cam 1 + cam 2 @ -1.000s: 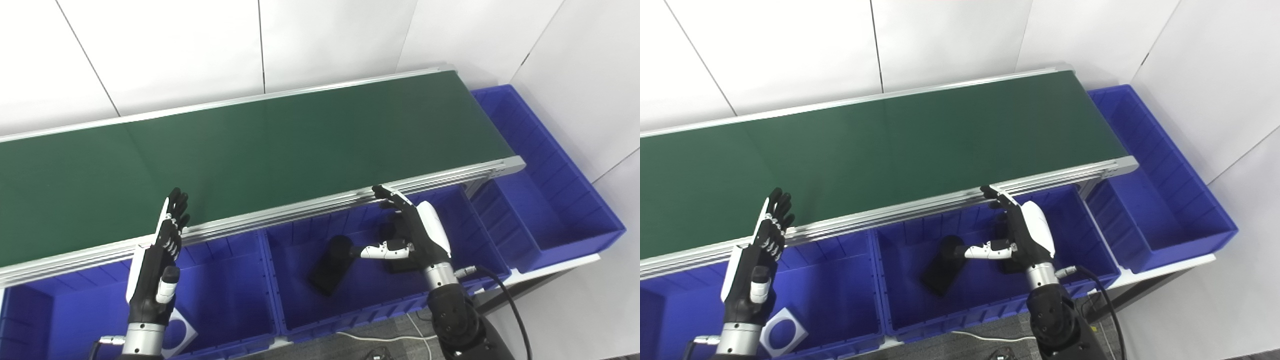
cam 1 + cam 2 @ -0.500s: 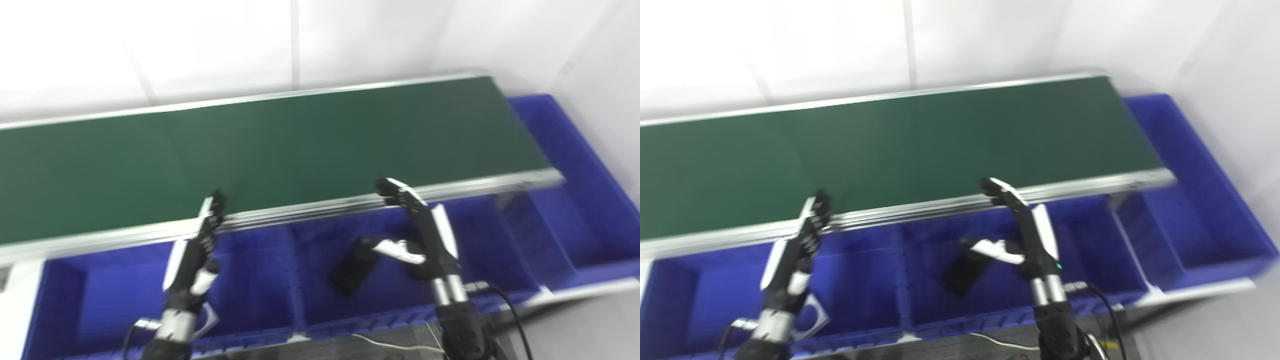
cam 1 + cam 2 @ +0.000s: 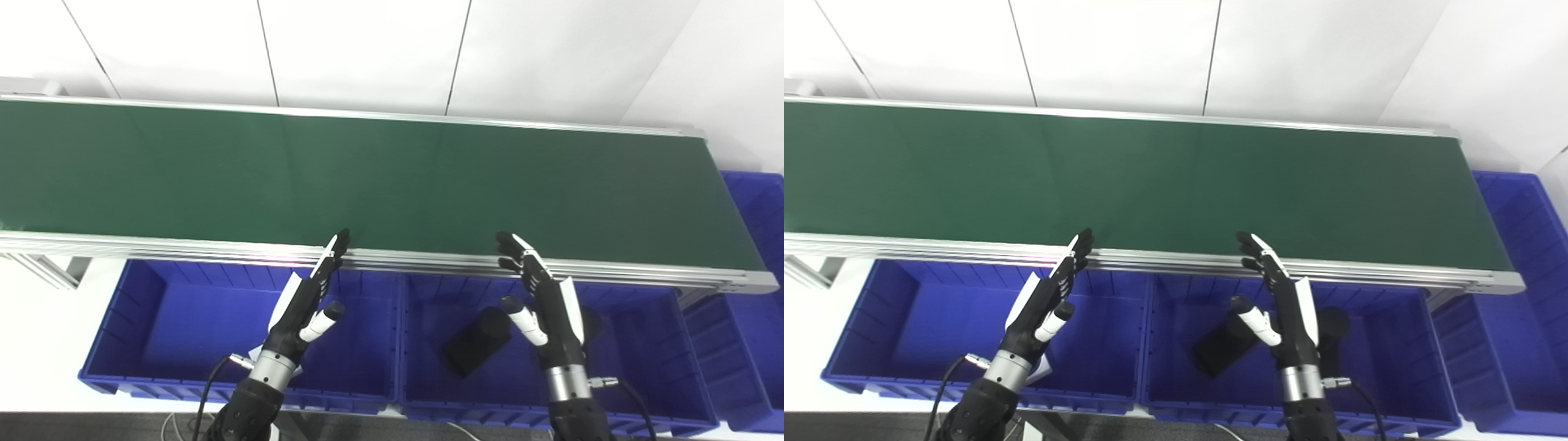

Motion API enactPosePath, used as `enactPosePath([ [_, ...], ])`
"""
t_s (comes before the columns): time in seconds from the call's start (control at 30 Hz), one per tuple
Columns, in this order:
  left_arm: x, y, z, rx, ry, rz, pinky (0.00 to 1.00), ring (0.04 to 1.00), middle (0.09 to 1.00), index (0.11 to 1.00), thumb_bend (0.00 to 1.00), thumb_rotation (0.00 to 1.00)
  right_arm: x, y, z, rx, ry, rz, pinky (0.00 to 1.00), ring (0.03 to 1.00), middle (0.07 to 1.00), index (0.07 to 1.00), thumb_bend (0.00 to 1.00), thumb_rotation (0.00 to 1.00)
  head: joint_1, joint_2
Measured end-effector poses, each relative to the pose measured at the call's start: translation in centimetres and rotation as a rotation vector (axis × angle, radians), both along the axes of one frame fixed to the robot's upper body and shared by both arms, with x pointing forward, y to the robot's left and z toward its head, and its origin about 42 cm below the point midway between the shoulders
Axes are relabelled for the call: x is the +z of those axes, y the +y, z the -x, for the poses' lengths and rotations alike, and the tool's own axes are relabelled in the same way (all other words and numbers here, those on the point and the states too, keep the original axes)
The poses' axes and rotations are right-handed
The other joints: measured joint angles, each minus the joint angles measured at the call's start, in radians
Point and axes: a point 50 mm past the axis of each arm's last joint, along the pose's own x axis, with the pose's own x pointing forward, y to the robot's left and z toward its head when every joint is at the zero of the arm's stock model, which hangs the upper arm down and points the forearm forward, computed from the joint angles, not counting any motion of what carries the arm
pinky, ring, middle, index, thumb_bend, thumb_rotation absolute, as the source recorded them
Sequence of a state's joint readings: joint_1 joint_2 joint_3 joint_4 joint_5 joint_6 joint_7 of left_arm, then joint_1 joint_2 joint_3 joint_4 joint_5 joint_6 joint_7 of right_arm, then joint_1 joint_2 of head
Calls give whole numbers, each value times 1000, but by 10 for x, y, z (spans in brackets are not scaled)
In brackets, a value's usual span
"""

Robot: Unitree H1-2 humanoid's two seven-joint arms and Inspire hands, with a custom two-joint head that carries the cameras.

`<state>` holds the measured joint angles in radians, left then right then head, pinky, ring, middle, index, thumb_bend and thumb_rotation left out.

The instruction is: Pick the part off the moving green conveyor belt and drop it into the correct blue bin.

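The green conveyor belt runs across the view and carries no part that I can see. My left hand is open and empty, held over the left blue bin with fingertips near the belt's front rail. My right hand is open and empty over the middle blue bin. A black part lies in the middle bin to the left of my right hand. A second dark part shows partly behind that hand. A white part in the left bin is mostly hidden by my left wrist.
A third blue bin stands at the belt's right end. The aluminium front rail runs along the belt above the bins. White wall panels stand behind the belt. A grey frame leg shows at the left.
The camera has swung left, so the whole scene shifted right and the belt now looks level. Both hands stay open and raised near the front rail.
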<state>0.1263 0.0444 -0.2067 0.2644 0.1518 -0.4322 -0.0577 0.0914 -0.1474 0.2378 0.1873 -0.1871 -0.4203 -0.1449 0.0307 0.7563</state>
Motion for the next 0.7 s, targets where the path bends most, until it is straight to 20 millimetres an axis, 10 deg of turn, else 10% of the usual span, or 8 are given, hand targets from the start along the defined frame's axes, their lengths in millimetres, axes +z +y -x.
enactPosePath([
  [0.7, -9, -7, 4, -26, 25, 1, 1000, 1000, 1000, 1000, 960, 971, -31, 36, 12, 46, 120, -56, 791, 845, 854, 837, 854, 886, -34, -103],
])
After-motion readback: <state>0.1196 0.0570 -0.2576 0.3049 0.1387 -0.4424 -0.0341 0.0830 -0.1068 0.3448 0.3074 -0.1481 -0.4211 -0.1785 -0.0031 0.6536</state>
